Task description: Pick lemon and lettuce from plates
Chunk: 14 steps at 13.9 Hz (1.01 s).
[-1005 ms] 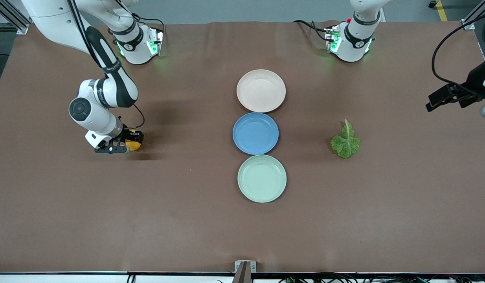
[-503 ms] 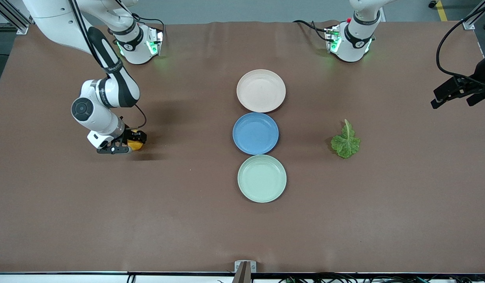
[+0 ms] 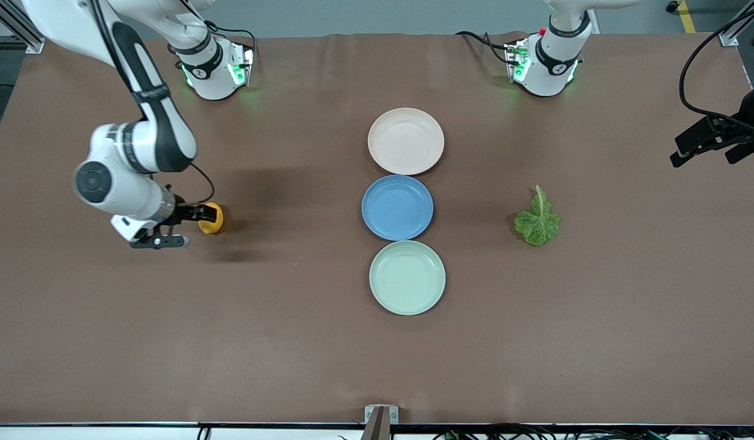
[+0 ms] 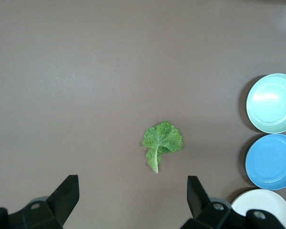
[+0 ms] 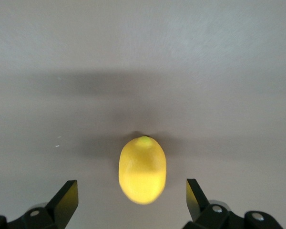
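The yellow lemon [image 3: 211,220] [image 5: 142,169] lies on the brown table toward the right arm's end, off the plates. My right gripper [image 3: 197,227] [image 5: 132,200] hovers just above it, open, its fingers apart from the fruit. The green lettuce [image 3: 538,220] [image 4: 162,143] lies flat on the table toward the left arm's end. My left gripper [image 3: 702,157] [image 4: 133,200] is open and holds nothing, high over the table's edge at that end. The beige plate [image 3: 406,140] [image 4: 261,207] and the mint plate [image 3: 407,277] [image 4: 271,102] both stand bare.
A blue plate [image 3: 397,207] [image 4: 271,161] sits between the beige and mint plates in a row down the table's middle. The arms' bases [image 3: 215,67] [image 3: 545,64] stand along the table's edge farthest from the front camera.
My right gripper opened, let go of the lemon on the table and drew back toward the right arm's end. My left gripper shifted slightly toward the table's edge.
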Available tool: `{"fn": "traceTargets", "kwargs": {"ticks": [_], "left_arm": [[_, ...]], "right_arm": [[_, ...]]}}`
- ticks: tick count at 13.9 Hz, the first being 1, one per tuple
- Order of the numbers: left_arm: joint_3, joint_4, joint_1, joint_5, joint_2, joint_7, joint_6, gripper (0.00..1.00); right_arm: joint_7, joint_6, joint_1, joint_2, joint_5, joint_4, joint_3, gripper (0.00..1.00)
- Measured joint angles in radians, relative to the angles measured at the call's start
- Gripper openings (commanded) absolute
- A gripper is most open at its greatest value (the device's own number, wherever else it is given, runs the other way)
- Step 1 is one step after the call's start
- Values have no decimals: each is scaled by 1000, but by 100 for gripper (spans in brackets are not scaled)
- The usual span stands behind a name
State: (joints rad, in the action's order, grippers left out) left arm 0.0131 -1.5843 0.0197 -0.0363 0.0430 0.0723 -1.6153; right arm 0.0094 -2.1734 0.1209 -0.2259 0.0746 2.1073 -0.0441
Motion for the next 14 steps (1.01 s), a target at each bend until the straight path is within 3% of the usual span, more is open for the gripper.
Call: {"fn": "traceTargets", "kwargs": {"ticks": [9, 14], "left_arm": [[5, 0, 6, 0, -8, 0, 4, 100], [3, 0, 7, 0, -9, 0, 4, 100]], "right_arm": [[-4, 483, -54, 38, -81, -406, -12, 100], [-74, 564, -97, 38, -84, -535, -16, 100]]}}
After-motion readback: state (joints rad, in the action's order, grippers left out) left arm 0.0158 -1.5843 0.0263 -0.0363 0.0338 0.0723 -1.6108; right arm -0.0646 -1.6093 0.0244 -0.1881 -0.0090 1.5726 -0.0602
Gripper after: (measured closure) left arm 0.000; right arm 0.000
